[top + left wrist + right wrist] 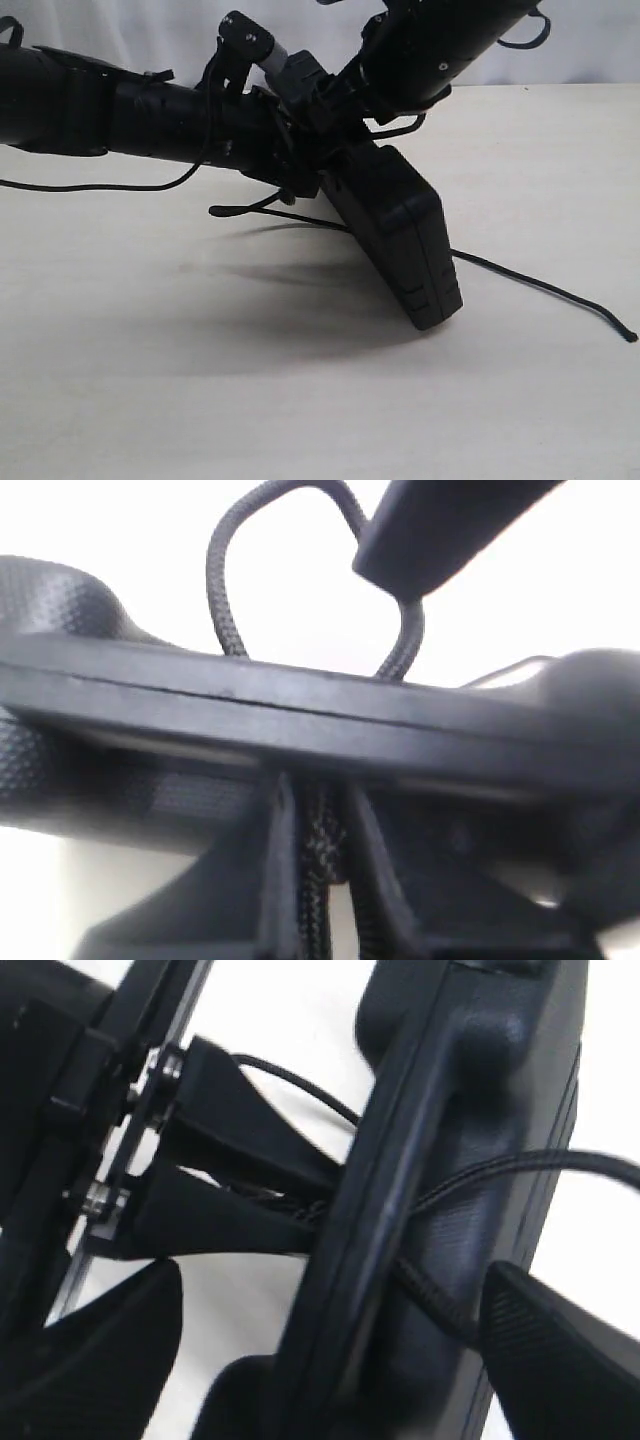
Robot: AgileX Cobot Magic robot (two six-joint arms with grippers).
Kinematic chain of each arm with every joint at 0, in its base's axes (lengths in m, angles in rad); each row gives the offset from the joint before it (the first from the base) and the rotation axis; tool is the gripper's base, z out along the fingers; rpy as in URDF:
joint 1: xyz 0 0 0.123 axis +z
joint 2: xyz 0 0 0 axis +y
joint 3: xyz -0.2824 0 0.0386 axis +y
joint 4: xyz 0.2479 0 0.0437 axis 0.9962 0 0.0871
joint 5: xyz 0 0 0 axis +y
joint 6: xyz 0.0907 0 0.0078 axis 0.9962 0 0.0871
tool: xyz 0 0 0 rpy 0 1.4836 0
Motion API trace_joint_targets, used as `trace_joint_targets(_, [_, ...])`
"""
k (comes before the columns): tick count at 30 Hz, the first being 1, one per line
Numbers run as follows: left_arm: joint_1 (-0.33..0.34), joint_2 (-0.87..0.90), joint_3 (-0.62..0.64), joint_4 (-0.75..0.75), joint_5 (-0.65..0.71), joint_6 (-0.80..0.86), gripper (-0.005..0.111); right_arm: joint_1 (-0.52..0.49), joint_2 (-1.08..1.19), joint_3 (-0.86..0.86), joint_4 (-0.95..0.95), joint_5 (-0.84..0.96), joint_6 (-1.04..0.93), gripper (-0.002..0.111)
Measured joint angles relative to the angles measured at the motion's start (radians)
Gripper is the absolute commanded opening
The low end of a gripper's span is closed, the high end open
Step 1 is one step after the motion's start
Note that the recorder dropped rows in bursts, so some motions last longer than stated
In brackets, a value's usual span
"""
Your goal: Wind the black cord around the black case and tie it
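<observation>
The black case (400,240) stands tilted, its lower corner on the table and its upper end up between both grippers. The black cord (540,283) runs from under the case to the right and ends neatly near the edge; a doubled-back bend (230,210) pokes out left. My left gripper (320,825) is shut on the cord (222,590) just beside the case's seam edge (300,705), and a loop rises beyond it. My right gripper (330,1290) straddles the case (450,1160), open. One finger (560,1350) touches the cord (540,1163) on the case's face; the other stands apart.
The beige table (150,380) stretches in front and to the left. A thin arm cable (100,187) sags under the left arm. A white backdrop (150,30) closes the far side.
</observation>
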Motion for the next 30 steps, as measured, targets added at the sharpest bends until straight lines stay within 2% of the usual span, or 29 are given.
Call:
trace_joint_targets(8, [-0.031, -0.004, 0.000, -0.049, -0.088, 0.024, 0.000, 0.000, -0.025, 0.000, -0.003, -0.010, 0.003, 0.076])
trace_joint_targets(13, [-0.033, -0.004, 0.000, -0.049, -0.090, 0.028, 0.000, -0.012, -0.096, 0.000, -0.083, -0.042, 0.123, 0.076])
trace_joint_targets(17, [-0.033, -0.004, 0.000, -0.049, -0.090, 0.028, 0.000, -0.103, -0.148, 0.000, -0.126, -0.036, 0.196, 0.076])
trace_joint_targets(23, [-0.033, -0.004, 0.000, -0.049, -0.083, 0.028, 0.000, -0.253, -0.135, 0.059, -0.049, -0.029, 0.172, 0.076])
trace_joint_targets(30, [-0.033, -0.004, 0.000, -0.049, -0.070, 0.030, 0.000, -0.275, -0.030, 0.116, 0.104, -0.105, 0.027, 0.076])
